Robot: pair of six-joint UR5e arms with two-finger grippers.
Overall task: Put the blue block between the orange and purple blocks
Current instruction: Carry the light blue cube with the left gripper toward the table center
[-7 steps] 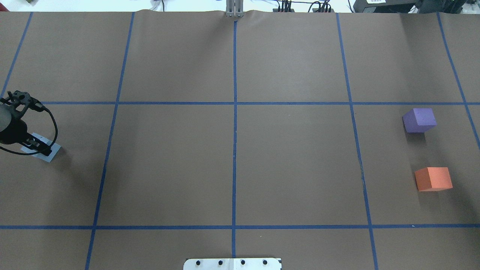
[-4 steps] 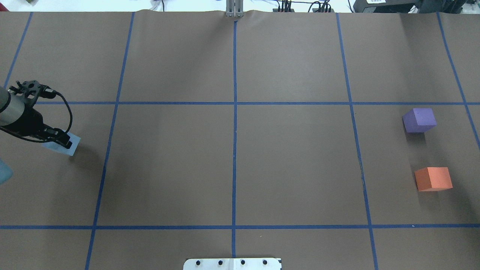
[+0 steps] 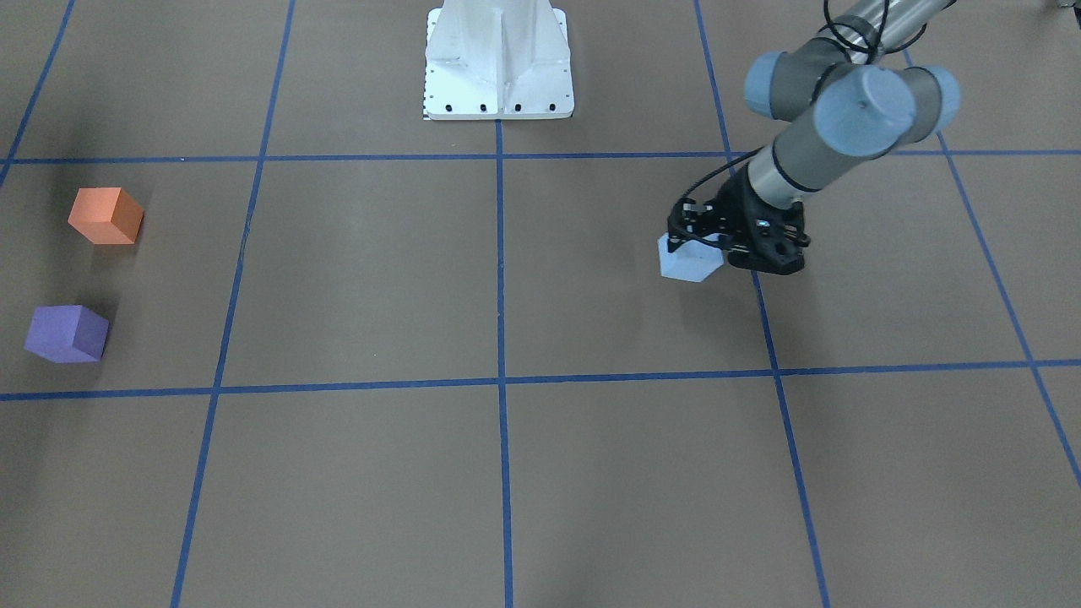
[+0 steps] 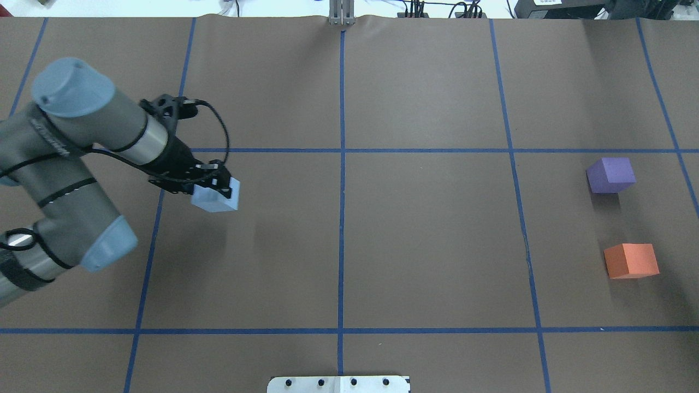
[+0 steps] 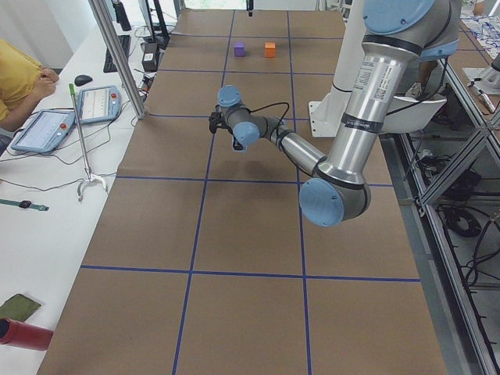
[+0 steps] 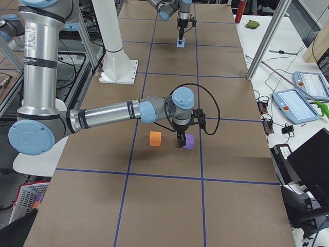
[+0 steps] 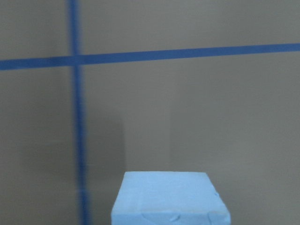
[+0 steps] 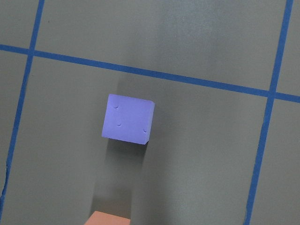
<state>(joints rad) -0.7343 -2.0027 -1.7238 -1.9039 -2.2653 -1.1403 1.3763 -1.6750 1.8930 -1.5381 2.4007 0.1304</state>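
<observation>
My left gripper is shut on the light blue block and holds it above the table, left of centre. The block also shows in the front view and fills the bottom of the left wrist view. The purple block and the orange block sit far right with a gap between them. The right wrist view looks down on the purple block and the orange block's edge. My right gripper shows only in the exterior left and right views, beside the purple block; I cannot tell its state.
The table is brown paper with a blue tape grid. The robot's white base plate is at the near middle edge. An operator's side table with tablets and a metal post lies beyond the far edge.
My left arm has swept right from the table's left edge, carrying the blue block past the first vertical tape line. The purple and orange blocks have not moved.
</observation>
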